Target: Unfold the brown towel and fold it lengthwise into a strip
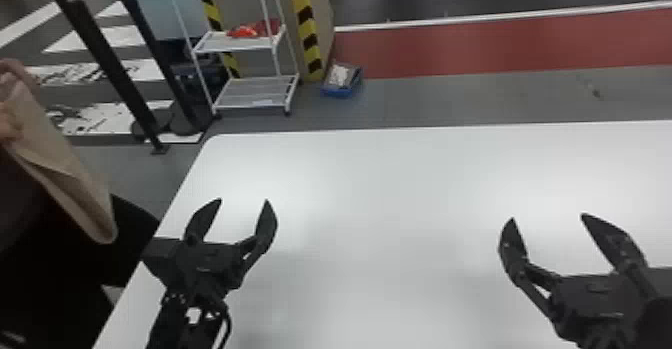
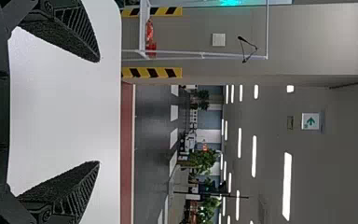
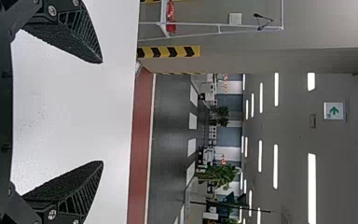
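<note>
Head view: brown towel [image 1: 62,165] off the white table [image 1: 390,183]

A person's hand [image 1: 9,123] holds it hanging beside the table. Next, the left gripper [image 1: 244,201], spread wide, empty, above the tabletop; beyond, a wheeled rack [image 1: 215,43] on grey floor. Right gripper [image 1: 547,217]: likewise. Wrist views add a green-arrow sign [image 2: 310,121].

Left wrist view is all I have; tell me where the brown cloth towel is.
Observer: The brown cloth towel is held up in a person's hand, to the left of the white flat-topped table.
Operator: Report on the black two-fingered right gripper.
Observer: It stands open and empty over the table's right part.
Operator: Add whatever sits on the floor beside the white wheeled shelf.
Observer: A small blue tray with pale contents.
</note>
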